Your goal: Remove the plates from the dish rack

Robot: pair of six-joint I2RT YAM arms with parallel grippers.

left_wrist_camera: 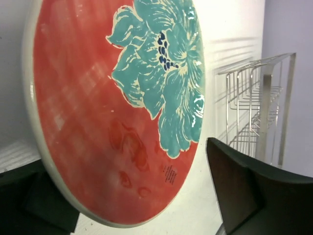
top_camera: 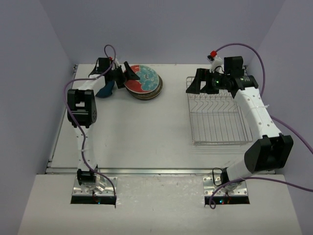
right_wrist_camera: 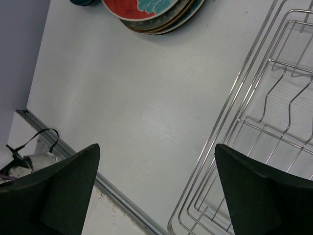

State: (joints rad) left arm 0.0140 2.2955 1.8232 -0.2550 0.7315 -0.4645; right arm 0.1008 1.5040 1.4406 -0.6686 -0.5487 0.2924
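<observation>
Your left gripper [top_camera: 126,76] is spread at the stacked plates [top_camera: 149,84], far-left on the table. The top red plate [left_wrist_camera: 98,107] sits between its jaws, one jaw clear of the rim. Your right gripper [right_wrist_camera: 156,183] is spread wide over the dish rack [top_camera: 217,120] at its left edge, well apart from the stack.

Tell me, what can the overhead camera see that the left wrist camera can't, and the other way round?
Only the overhead view: the left arm and right arm whole, the full dish rack with no plates in it, and the stack of plates under the red plate. Only the left wrist view: the dark blue dots in the plate's teal flower, and the left jaws standing wide apart near the plate's rim. Both: the red plate and part of the rack.
</observation>
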